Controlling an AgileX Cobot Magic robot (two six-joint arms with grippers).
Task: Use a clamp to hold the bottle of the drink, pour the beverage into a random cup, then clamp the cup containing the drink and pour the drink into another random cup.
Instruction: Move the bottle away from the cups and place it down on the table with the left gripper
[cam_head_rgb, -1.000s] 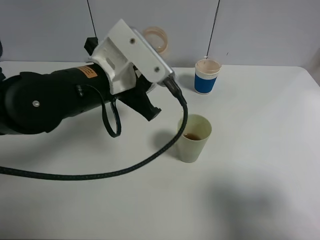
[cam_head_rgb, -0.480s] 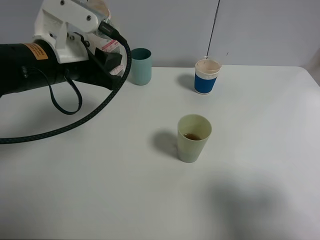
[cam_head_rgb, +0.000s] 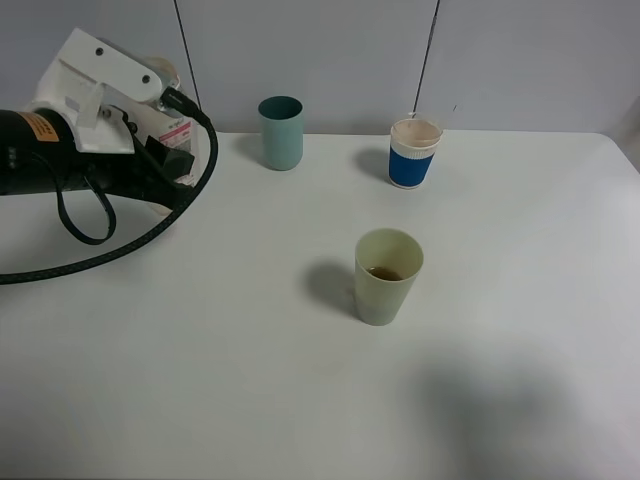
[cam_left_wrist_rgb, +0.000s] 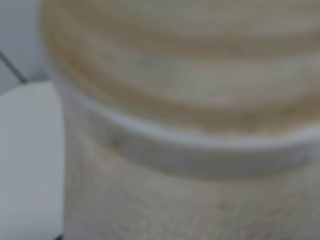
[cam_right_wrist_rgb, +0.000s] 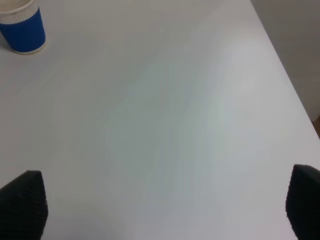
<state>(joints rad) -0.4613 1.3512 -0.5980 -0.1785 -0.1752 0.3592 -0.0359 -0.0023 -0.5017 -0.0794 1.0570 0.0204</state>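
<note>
My left gripper (cam_head_rgb: 168, 158) is at the back left of the table, shut on the drink bottle (cam_head_rgb: 173, 130), whose white and pink label shows behind the wrist mount. The bottle (cam_left_wrist_rgb: 190, 125) fills the left wrist view as a blurred beige and white surface. A light green cup (cam_head_rgb: 388, 277) with a little brown drink stands upright mid-table. A teal cup (cam_head_rgb: 281, 132) and a blue and white paper cup (cam_head_rgb: 414, 153) stand at the back. My right gripper (cam_right_wrist_rgb: 162, 205) is open and empty over bare table; the paper cup (cam_right_wrist_rgb: 21, 27) lies far from it.
The left arm's black cable (cam_head_rgb: 120, 248) loops over the left of the table. The table's right edge (cam_right_wrist_rgb: 285, 75) shows in the right wrist view. A grey wall (cam_head_rgb: 350, 50) stands behind the table.
My left arm has swung with the bottle from beside the green cup to the back left and come lower. This has uncovered the teal cup. The cups have not moved.
</note>
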